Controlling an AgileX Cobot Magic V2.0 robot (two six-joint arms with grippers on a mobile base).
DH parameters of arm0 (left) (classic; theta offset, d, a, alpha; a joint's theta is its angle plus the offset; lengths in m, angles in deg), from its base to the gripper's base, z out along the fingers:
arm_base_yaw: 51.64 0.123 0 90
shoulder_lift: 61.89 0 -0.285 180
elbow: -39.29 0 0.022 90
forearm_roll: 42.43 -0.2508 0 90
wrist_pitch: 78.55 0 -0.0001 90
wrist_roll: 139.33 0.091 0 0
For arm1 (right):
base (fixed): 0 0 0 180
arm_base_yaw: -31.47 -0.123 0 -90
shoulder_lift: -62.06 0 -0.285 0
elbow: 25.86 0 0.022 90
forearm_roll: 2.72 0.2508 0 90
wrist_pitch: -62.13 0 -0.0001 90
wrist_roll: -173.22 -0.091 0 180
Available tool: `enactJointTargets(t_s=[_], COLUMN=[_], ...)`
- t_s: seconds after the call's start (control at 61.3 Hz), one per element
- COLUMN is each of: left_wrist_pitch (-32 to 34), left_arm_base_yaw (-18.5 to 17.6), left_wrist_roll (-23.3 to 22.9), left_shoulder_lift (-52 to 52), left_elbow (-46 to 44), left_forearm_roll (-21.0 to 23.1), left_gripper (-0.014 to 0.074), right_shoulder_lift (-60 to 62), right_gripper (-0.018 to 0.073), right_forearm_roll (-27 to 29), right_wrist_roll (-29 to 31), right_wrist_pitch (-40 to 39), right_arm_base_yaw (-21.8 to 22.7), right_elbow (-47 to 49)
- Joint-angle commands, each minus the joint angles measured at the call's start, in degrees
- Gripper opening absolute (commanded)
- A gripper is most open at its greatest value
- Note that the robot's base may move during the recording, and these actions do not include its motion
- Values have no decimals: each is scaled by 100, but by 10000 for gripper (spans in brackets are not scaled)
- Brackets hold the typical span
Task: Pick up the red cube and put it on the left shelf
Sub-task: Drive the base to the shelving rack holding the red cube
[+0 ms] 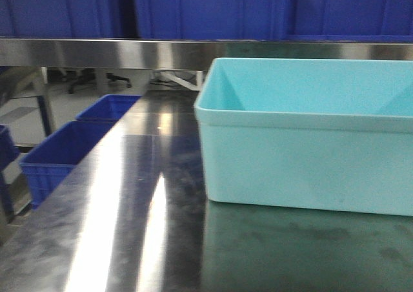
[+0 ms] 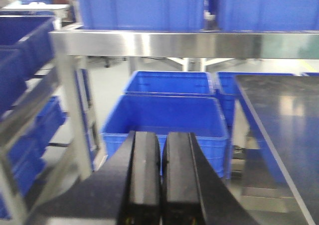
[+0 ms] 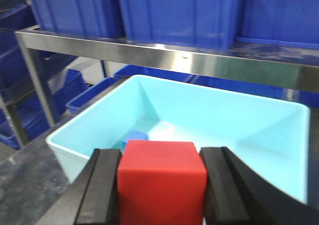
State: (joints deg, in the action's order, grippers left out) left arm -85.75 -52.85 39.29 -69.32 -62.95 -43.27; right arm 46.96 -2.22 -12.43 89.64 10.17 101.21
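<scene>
Cube (image 3: 162, 185) sits clamped between the two black pads of the right gripper (image 3: 160, 158), one pad pressed on each side face and the red top face bare. It is held at the near side of the teal bin (image 3: 224, 110); whether it hangs over the bin's floor or just short of the near rim cannot be told, since the cube hides that edge. Deeper in the bin lie a blue block (image 3: 137, 135) and a white block (image 3: 162, 131), touching each other and apart from the cube. The cube is equal-sided, so no long axis governs how it is set down; what matters is direction. The bin stands on the right part of the steel table (image 1: 129, 208), and a rack (image 2: 30, 110) of steel shelves with blue crates (image 2: 169, 120) shows off the table's left edge in the left wrist view, so the shelf most likely lies well to the left of the cube and the carry runs sideways across the table. The left gripper (image 2: 161, 150) is nearer that side but has its pads together on nothing. The front view shows neither gripper nor the cube. Grasp looks done; transfer and placing remain.
</scene>
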Motion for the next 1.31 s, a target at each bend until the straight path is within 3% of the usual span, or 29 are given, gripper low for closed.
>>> enactJointTargets(t_s=[0.0, 1.289], left_wrist_pitch=[498, 498], left_arm_base_yaw=[-7, -7], left_wrist_roll=[-5, -5], left_shoulder_lift=[95, 95], left_elbow=[132, 132], left_forearm_roll=[39, 39], left_gripper=[101, 101], right_shoulder_lift=[-56, -56], right_gripper=[139, 139], right_forearm_roll=[-50, -50], right_wrist_roll=[60, 60], right_wrist_pitch=[-510, -510], right_arm_base_yaw=[33, 33], right_elbow=[154, 154])
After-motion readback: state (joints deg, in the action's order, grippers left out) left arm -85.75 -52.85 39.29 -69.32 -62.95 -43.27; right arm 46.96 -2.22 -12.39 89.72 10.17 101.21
